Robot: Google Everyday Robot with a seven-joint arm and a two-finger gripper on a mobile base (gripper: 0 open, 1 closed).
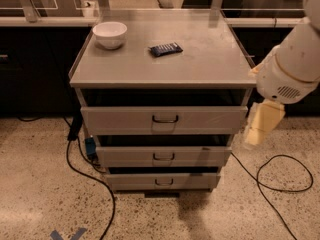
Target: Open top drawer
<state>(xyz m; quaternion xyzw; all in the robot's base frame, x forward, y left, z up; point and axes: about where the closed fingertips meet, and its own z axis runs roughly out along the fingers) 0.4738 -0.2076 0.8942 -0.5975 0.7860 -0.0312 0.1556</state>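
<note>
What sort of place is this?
Probably a lab or workshop: a grey metal drawer cabinet, loose cables on a speckled floor, long counters behind. The hand hangs right of the cabinet, beside the top drawer.

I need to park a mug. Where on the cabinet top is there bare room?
The cabinet top is bare right of the dark packet to its right edge, and along the front edge. Crowded only back-left, by the white bowl. The gripper hangs off the right end of the top drawer.
</note>
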